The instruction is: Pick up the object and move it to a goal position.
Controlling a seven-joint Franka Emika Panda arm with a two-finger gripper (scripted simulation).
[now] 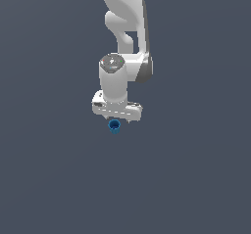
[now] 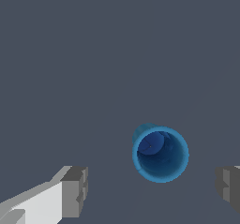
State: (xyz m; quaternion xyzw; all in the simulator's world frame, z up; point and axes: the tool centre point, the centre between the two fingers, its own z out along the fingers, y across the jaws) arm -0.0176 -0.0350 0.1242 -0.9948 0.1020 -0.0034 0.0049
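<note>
Blue cup (image 2: 160, 154), white gripper (image 2: 152, 190)

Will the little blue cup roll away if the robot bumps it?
Maybe. The blue cup is round and narrow, so a sideways knock might tip it, and then it could roll. It looks stiff and hollow, so probably light. The open end effector should close gently.

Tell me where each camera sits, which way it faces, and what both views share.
Exterior view: off the arm, looking at the white arm; its gripper hangs just above the blue cup.
Wrist view: on the wrist, looking down into the cup's hollow top; both grey fingertips show, spread wide, the cup between them and untouched.
Shared: the cup, the gripper, the plain dark floor.
</note>
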